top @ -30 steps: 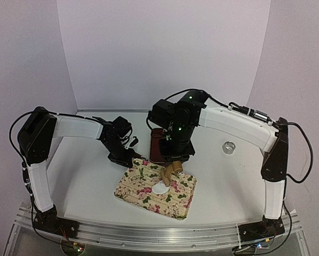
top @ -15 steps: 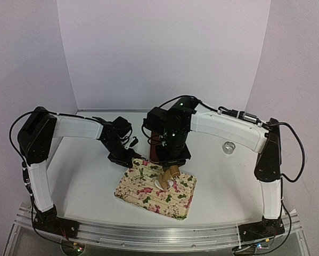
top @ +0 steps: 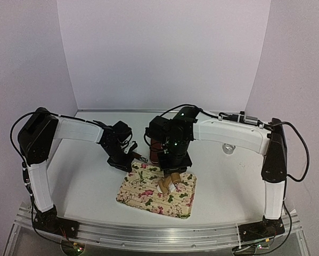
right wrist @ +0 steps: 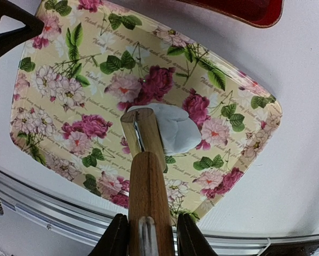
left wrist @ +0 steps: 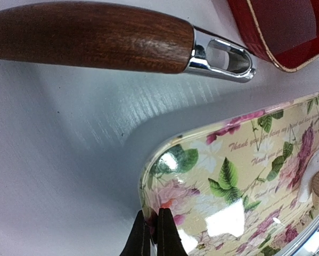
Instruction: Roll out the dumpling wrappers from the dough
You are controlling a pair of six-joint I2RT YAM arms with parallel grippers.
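Note:
A floral tray (top: 148, 198) lies near the table's front edge. On it sits a rumpled, partly flattened white piece of dough (right wrist: 175, 130); no thin round dumpling wrappers are in view. My right gripper (right wrist: 148, 237) is shut on the handle of a wooden roller (right wrist: 140, 133), whose barrel rests on the dough's left edge. In the top view the roller (top: 170, 180) covers most of the dough (top: 176, 186). My left gripper (left wrist: 154, 226) is shut on the tray's (left wrist: 244, 176) far left corner rim.
A red tray (top: 156, 148) stands just behind the floral tray, under the right arm. A wood-handled tool (left wrist: 95, 37) with a metal end lies beside it, near my left gripper. A shiny metal ring (top: 228, 149) sits at the right.
The right arm has brought the roller forward onto the dough, which was lying uncovered beside it. The left gripper has shifted slightly toward the front, still holding the tray corner.

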